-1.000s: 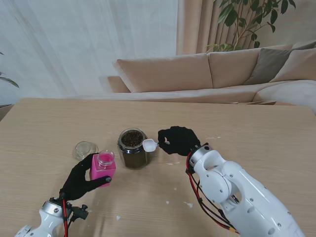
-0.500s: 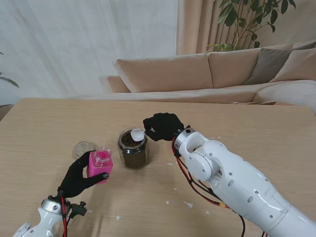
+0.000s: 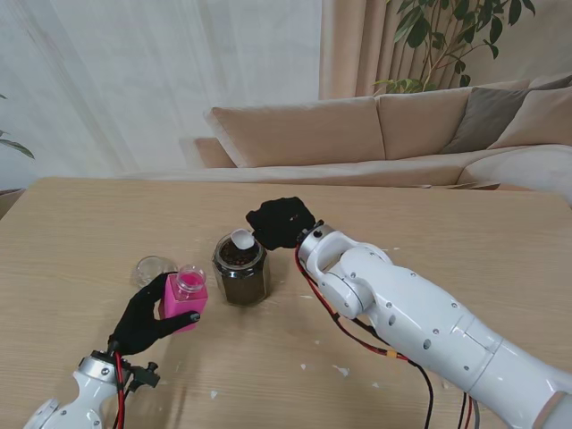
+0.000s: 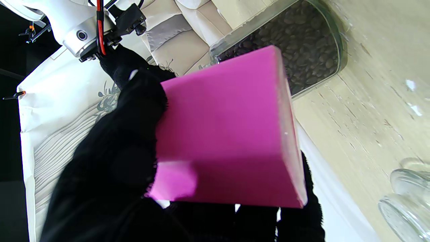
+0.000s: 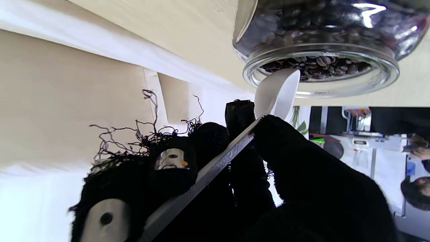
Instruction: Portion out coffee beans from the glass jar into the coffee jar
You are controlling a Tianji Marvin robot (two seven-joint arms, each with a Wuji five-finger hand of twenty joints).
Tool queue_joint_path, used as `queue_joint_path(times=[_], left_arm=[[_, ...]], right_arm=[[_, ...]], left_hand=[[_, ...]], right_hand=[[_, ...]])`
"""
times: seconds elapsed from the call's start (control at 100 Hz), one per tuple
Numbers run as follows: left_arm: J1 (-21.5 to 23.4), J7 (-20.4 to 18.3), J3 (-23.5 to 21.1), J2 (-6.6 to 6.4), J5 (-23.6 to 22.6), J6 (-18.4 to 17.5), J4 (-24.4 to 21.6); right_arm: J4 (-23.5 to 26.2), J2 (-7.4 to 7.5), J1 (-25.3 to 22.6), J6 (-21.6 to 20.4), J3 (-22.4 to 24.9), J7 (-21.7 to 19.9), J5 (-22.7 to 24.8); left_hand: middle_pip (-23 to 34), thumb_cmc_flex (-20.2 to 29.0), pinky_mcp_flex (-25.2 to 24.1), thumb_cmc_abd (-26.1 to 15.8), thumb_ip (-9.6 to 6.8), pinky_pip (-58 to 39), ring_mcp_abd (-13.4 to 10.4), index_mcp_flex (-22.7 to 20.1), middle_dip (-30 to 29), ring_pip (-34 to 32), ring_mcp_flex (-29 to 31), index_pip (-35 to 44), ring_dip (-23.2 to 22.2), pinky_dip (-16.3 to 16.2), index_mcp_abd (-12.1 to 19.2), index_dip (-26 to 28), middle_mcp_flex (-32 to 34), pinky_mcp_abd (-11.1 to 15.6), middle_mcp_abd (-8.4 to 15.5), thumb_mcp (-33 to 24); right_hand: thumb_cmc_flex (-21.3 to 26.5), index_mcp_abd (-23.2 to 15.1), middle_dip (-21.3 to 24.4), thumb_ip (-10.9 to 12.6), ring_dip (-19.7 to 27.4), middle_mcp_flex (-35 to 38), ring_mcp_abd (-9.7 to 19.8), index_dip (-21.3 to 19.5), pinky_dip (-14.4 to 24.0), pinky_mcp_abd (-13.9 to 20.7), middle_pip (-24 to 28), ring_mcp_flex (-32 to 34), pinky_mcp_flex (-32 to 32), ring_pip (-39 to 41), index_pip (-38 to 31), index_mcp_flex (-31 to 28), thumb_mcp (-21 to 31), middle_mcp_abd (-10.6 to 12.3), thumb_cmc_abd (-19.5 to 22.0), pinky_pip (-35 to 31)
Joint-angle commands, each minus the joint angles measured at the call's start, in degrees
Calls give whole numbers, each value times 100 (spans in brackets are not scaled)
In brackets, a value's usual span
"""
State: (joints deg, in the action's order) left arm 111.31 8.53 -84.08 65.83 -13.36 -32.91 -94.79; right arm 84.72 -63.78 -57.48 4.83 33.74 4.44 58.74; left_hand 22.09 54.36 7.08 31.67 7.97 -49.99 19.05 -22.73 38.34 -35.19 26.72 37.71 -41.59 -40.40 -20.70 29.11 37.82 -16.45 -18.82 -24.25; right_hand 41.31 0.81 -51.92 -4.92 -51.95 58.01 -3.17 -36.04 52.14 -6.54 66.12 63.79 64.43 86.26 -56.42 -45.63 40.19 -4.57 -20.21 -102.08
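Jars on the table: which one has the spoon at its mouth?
The glass jar full of coffee beans; the white spoon sits over its mouth. The pink jar is in the left hand.

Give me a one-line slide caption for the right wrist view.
Right hand dips a white spoon into the open glass jar of coffee beans.

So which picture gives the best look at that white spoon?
The right wrist view: the spoon fills the middle, its bowl at the bean jar's mouth, handle in the right hand. The stand view shows only a small white bowl. The left wrist view shows none of it.
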Motion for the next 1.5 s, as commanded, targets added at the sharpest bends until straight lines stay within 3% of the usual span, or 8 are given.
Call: queue_joint_path(times=[0.0, 0.15, 0.37, 0.72, 1.06, 1.49], left_arm=[[21, -106, 15, 33, 15, 28, -26], [18, -99, 8, 35, 12, -2, -17], [33, -119, -7, 32, 42, -13, -31], [49, -137, -30, 32, 80, -40, -41], [54, -147, -43, 31, 91, -45, -43], [42, -143, -18, 30, 76, -4, -47]], right_arm=[[-36, -24, 59, 3, -77, -74, 147], [-91, 10, 202, 13, -265, -117, 368], [-48, 23, 273, -83, -329, -470, 192], [15, -26, 353, -62, -335, -1016, -577], [64, -88, 385, 428, -341, -1377, -1243], [278, -94, 174, 923, 13, -1658, -2016]], left_hand=[[597, 843, -67, -841, -207, -31, -58, -290, 148, 18, -121, 652, -61, -65, 671, 283, 154, 59, 487, -768], [594, 833, -64, -838, -210, -31, -65, -287, 149, 21, -122, 650, -60, -67, 680, 286, 148, 59, 490, -762], [597, 824, -69, -840, -211, -22, -67, -283, 148, 27, -125, 642, -59, -65, 671, 285, 146, 62, 496, -770], [604, 812, -66, -833, -211, -13, -71, -285, 141, 30, -124, 642, -60, -63, 673, 290, 146, 68, 495, -789], [608, 810, -65, -828, -208, -9, -63, -285, 138, 26, -118, 639, -63, -64, 668, 294, 141, 60, 489, -796], [610, 811, -66, -829, -208, -8, -66, -286, 136, 28, -123, 639, -63, -67, 672, 296, 143, 68, 494, -798]], right_hand=[[36, -294, -125, 224, 54, 134, 123, -120, -53, 632, 164, 130, 251, 255, -99, 153, 28, 1, 178, -1790], [18, -338, -141, 241, 57, 133, 165, -138, -81, 694, 152, 134, 255, 242, -85, 152, 12, 20, 209, -1790], [12, -389, -156, 267, 55, 128, 201, -165, -96, 725, 141, 118, 251, 229, -53, 147, -21, 33, 223, -1790], [27, -360, -195, 304, 27, 132, 226, -239, -103, 765, 143, 127, 247, 247, -15, 131, -47, 55, 233, -1790], [38, -286, -237, 327, 8, 176, 213, -274, -78, 770, 153, 195, 325, 282, -1, 105, -13, 27, 202, -1790], [68, -205, -273, 311, -6, 166, 158, -284, -52, 723, 150, 208, 356, 326, -2, 104, 5, -30, 196, -1790]])
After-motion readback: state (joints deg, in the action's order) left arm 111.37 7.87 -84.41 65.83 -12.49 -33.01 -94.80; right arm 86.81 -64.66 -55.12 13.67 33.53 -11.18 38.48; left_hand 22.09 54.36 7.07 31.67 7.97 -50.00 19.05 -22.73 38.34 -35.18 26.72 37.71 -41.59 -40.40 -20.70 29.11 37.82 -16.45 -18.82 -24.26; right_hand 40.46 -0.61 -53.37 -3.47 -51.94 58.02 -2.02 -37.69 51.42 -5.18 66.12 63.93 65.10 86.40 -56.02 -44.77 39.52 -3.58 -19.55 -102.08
